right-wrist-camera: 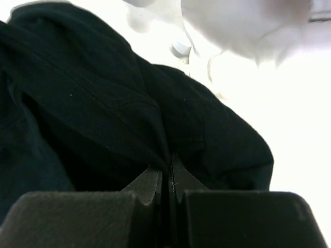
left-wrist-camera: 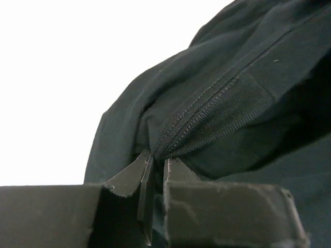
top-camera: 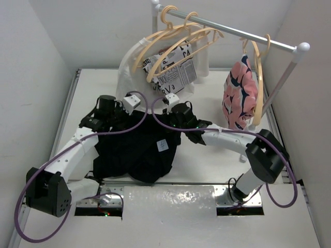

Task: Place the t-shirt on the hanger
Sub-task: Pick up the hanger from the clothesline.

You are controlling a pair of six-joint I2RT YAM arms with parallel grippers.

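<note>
Top external view shows the black t-shirt [top-camera: 137, 150] lying crumpled on the white table [top-camera: 93, 82], between the 2 arms and near their bases. A small white label [top-camera: 163, 145] is visible on its upper side. The left gripper [top-camera: 123, 114] is at the far edge of the cloth and the right gripper [top-camera: 175, 120] is at the same edge, so the 2 grippers are near each other at the far side of the garment.

Behind them a metal rail [top-camera: 232, 32] carries several pale tan hangers [top-camera: 155, 36]. The t-shirt is not on any of them and is well apart from the rail. A white garment with newsprint letters [top-camera: 173, 70] hangs under the left group of hangers, and a pink-and-navy garment [top-camera: 239, 95] hangs at the right end.

Left wrist view shows the left gripper [left-wrist-camera: 155, 164] with its jaws pressed together on the t-shirt [left-wrist-camera: 217, 77]. The dark fingers [left-wrist-camera: 129, 178] pinch the cloth just at the end of the ribbed collar band [left-wrist-camera: 217, 116], which runs up and to the right with a stitched seam beside it.

Right wrist view shows the right gripper [right-wrist-camera: 166, 168] also clamped on a fold of the t-shirt [right-wrist-camera: 93, 103], with almost no gap between the jaws. The cloth rises from the fingertips in dark folds, and the bright background behind it is too blurred to tell more.
</note>
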